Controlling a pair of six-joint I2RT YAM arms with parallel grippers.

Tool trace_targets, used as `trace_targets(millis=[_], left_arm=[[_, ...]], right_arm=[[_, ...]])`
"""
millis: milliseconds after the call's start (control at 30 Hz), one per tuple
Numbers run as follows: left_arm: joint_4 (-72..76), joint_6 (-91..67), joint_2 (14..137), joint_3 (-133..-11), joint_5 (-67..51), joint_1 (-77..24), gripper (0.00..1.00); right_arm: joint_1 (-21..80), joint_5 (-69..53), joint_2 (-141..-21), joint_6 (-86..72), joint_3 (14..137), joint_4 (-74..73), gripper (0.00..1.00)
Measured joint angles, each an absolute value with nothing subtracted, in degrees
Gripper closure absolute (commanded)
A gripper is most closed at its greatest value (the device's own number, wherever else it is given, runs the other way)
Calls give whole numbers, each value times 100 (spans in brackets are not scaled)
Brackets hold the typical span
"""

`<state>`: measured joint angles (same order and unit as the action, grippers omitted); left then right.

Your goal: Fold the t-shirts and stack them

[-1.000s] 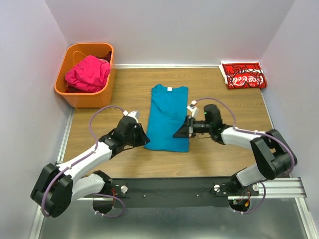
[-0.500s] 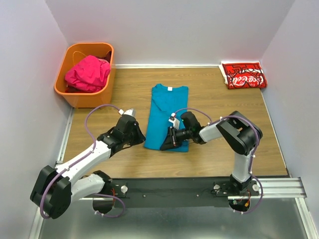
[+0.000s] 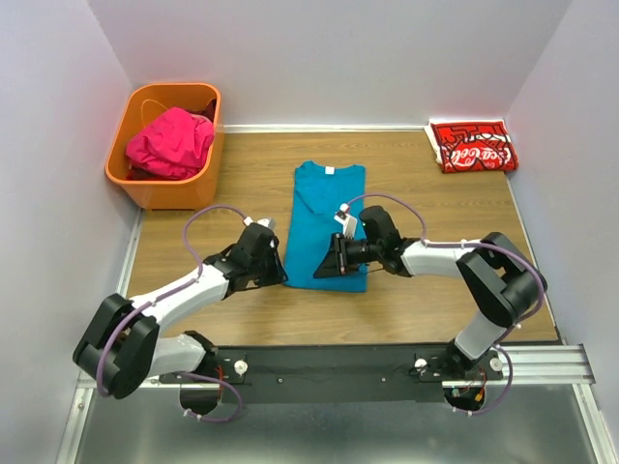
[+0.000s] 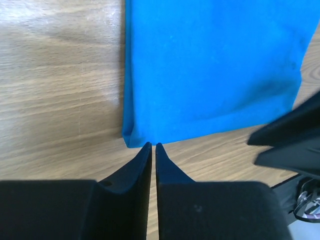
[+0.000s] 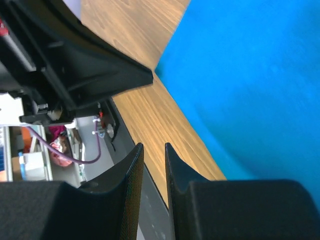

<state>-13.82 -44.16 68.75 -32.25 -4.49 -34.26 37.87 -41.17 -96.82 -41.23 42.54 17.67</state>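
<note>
a wooden table (image 3: pixel 440 227) seen from above, with pale walls on three sides and two robot arms reaching in from the near edge. a teal-blue t-shirt (image 3: pixel 329 208) lies flat in the middle of the table, folded into a long narrow strip with its collar towards the far wall. a red t-shirt (image 3: pixel 472 147) with white script lies folded in the far right corner, well apart from the teal one. a magenta-pink t-shirt (image 3: pixel 169 143) sits crumpled inside an orange basket (image 3: pixel 162 196) in the far left corner.

both arms meet at the near end of the teal-blue t-shirt. the left gripper (image 4: pixel 151 145) lies low over the wood with its tips right at the near hem, just beside the near left corner. its fingers are almost together, with only a hairline slit between them, and no cloth shows in that slit. the right gripper (image 5: pixel 153 146) hovers over the same near hem from the right side, pointing towards the left one. its fingers stand a little apart, with bare wood and the table edge visible through the narrow gap, and they hold nothing.
</note>
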Motion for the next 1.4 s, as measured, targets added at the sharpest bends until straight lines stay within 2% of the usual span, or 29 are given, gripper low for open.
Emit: trace_targets(millis=[100, 333, 500, 567, 600, 633, 667, 733, 767, 900, 1100, 1300, 1400], left_arm=[[-1284, -4381, 7094, -3225, -462, -3426, 95], [-1184, -4397, 7426, -3120, -449, -3426, 96], [-1166, -4421, 7481, -3096, -451, -3426, 94], [-1225, -4421, 7467, -3118, -419, -3426, 88], [-1299, -4416, 7435, -3140, -377, -3426, 78], [-1387, -4416, 7358, -3155, -340, -3426, 73], [-1516, -4401, 7271, -3186, -272, -3428, 61], [-1704, -4383, 7052, -3280, -141, -3448, 51], [-1793, -4368, 6912, -3365, -51, -3452, 42], [-2064, -4329, 6676, -3708, 248, -3505, 22], [-2499, -4294, 6766, -4097, 740, -3760, 20], [-2718, -4274, 7113, -4276, 1037, -3924, 21], [-2786, -4250, 7258, -4344, 1127, -3986, 22]], right_arm=[[3719, -4029, -9474, -4082, 4007, 1769, 70], [3122, -3636, -9194, -3940, 2945, 1616, 70], [3052, -3671, -9168, -3839, 2880, 1658, 70], [3052, -3632, -9056, -3756, 2891, 1487, 69], [3052, -3540, -8917, -3682, 2908, 1256, 65], [3052, -3498, -8790, -3638, 2923, 1120, 63], [3052, -3363, -8606, -3570, 3004, 794, 61], [3052, -3048, -8215, -3463, 3253, 163, 56], [3052, -2921, -8077, -3430, 3385, -60, 54], [3087, -2018, -7588, -3382, 4066, -1212, 45], [3409, -657, -7448, -3623, 4469, -2602, 39], [3682, -82, -7824, -3813, 4493, -3273, 40], [3861, 75, -8088, -3900, 4595, -3420, 45]])
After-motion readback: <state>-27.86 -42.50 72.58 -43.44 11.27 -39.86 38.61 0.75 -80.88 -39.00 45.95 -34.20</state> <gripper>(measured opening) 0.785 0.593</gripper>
